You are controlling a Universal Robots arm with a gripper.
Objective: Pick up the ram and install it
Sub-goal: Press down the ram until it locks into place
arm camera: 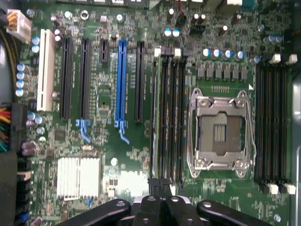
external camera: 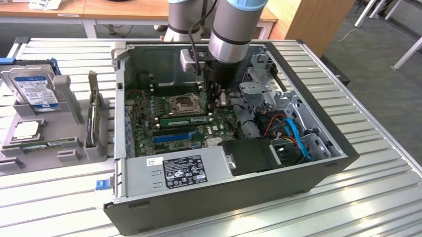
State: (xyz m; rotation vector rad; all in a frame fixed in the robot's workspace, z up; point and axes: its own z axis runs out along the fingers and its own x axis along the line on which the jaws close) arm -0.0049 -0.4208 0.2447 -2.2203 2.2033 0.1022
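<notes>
Exterior view: an open computer case (external camera: 316, 163) lies on its side on a slatted metal table (external camera: 369, 197). The arm reaches down into it from the far side, with the gripper (external camera: 216, 101) low over the motherboard (external camera: 148, 116), just right of the CPU socket (external camera: 183, 104). A green ram stick (external camera: 186, 120) lies seated in a memory slot just near of the socket, running left to right; the gripper hangs above its right end, and I cannot tell whether they touch. A blue slot (external camera: 173, 138) sits nearer still. On the exterior view's left, a grey holder (external camera: 66, 94) carries a hard drive (external camera: 33, 86), and another green stick (external camera: 46, 144) rests on the tray's near edge.

Wrist view: the gripper (arm camera: 160, 186) shows as black fingers pressed together, fully closed, with nothing visible between them. The fingertips (arm camera: 154, 182) sit right at the end of the slot bank beside the CPU socket (arm camera: 220, 134). The ram (arm camera: 154, 117) appears as a thin green edge standing in the outermost slot of that bank.

Handling judgement: the stick looks light, stiff and thin, likely brittle under bending, with chips and contacts best left untouched. The safest hold is probably across the long bare edges, near mid-length, with pressure applied straight down into the slot.
</notes>
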